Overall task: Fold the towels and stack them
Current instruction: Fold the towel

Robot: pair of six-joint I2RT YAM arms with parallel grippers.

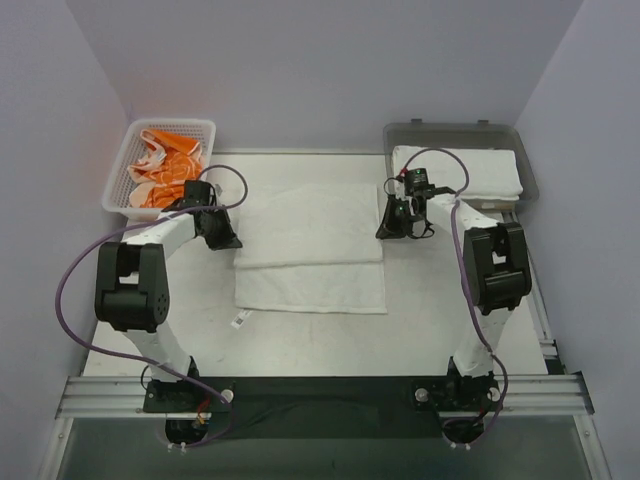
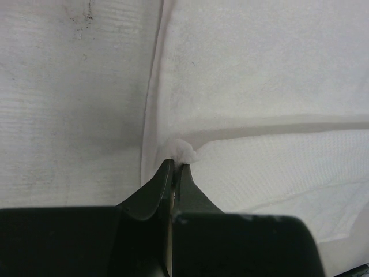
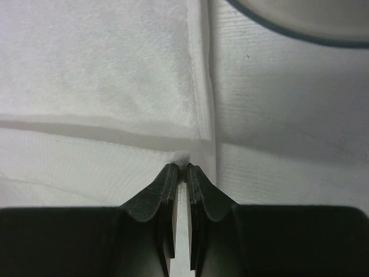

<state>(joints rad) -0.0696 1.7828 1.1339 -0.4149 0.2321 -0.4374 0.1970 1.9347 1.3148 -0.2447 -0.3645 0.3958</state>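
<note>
A white towel (image 1: 310, 245) lies spread in the middle of the table, its near part being doubled over onto the far part. My left gripper (image 1: 226, 238) is shut on the towel's left edge; in the left wrist view a tuft of white cloth (image 2: 185, 151) sticks out of the gripper (image 2: 177, 163). My right gripper (image 1: 392, 228) is shut on the towel's right edge, its tips (image 3: 183, 167) pinching the hem of the towel (image 3: 98, 63). Another white towel (image 1: 460, 172) lies folded in the grey tray. Orange-and-white towels (image 1: 165, 170) sit crumpled in the basket.
The white mesh basket (image 1: 120, 172) stands at the back left and the grey tray (image 1: 450, 128) at the back right; its rim (image 3: 300, 32) shows in the right wrist view. A small tag (image 1: 240, 320) lies on the mat near the towel's front left corner.
</note>
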